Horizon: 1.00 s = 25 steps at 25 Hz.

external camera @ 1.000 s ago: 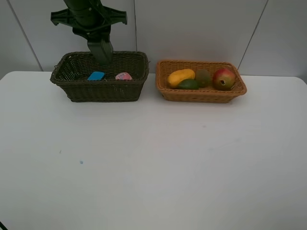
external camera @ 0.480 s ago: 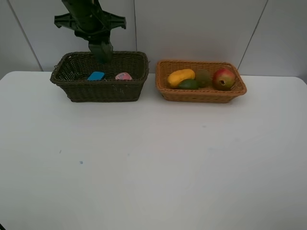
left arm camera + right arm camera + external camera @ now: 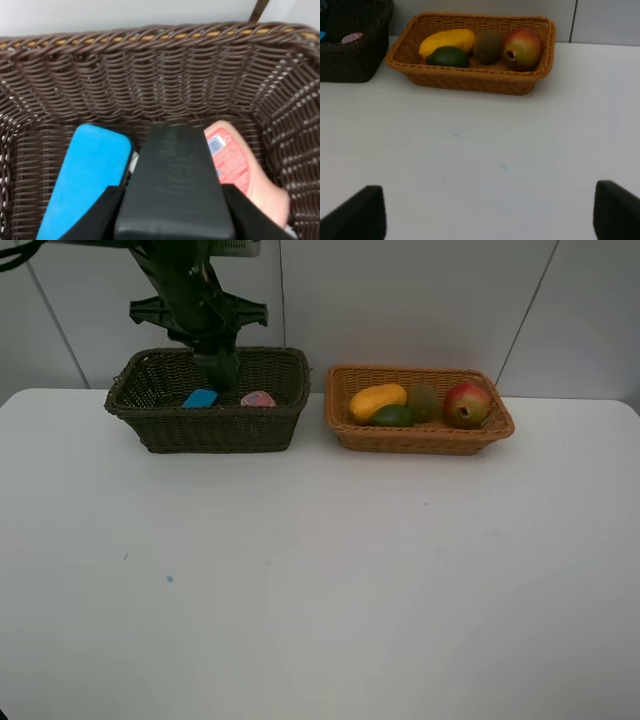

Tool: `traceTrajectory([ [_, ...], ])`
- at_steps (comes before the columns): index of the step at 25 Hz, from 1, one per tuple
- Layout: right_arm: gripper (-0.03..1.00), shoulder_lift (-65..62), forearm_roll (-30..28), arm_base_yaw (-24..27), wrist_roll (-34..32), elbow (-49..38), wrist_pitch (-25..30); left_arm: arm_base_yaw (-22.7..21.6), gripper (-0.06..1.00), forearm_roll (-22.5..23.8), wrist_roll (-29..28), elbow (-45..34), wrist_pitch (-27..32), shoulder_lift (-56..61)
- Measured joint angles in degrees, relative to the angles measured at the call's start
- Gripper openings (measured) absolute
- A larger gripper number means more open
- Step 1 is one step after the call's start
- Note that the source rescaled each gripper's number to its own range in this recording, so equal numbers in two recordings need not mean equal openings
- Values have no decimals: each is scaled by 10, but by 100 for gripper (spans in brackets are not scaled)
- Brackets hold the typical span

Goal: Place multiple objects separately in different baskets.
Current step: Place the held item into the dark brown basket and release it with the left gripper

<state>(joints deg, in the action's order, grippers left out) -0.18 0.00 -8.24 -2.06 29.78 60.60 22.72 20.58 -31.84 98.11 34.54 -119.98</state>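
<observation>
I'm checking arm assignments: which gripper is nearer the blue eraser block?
Left. The left gripper is above the dark basket, near the blue eraser block. The right gripper hangs over bare table, well away, facing the tan basket.

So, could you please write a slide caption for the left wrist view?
Left gripper holding a dark green bottle above the dark basket, between blue eraser and pink bottle.

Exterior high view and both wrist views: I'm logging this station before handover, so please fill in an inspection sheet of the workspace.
Surface: white table, a few faint specks.
Job's things: dark olive-brown wicker basket holds blue eraser block and pink bottle; orange-tan wicker basket holds orange-yellow mango, green avocado, brown kiwi, red pomegranate.
Clutter: nothing seen.
Grippers: left gripper above the dark basket, state unclear; right gripper open, empty.
Cables: one at top left.
Surroundings: pale wall panels.
</observation>
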Motion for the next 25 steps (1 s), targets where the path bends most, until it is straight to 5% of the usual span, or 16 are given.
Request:
traceTrajectory([
  [10, 100, 0, 0, 0, 0, 0, 0, -1, 2, 10, 2, 0, -7, -1],
  [12, 100, 0, 0, 0, 0, 0, 0, -2, 19, 16, 6, 0, -10, -1],
  [16, 100, 0, 0, 0, 0, 0, 0, -4, 86, 23, 18, 0, -20, -1],
  [19, 100, 0, 0, 0, 0, 0, 0, -6, 97, 23, 19, 0, -21, -1],
  [25, 100, 0, 0, 0, 0, 0, 0, -7, 100, 22, 20, 0, -21, -1],
])
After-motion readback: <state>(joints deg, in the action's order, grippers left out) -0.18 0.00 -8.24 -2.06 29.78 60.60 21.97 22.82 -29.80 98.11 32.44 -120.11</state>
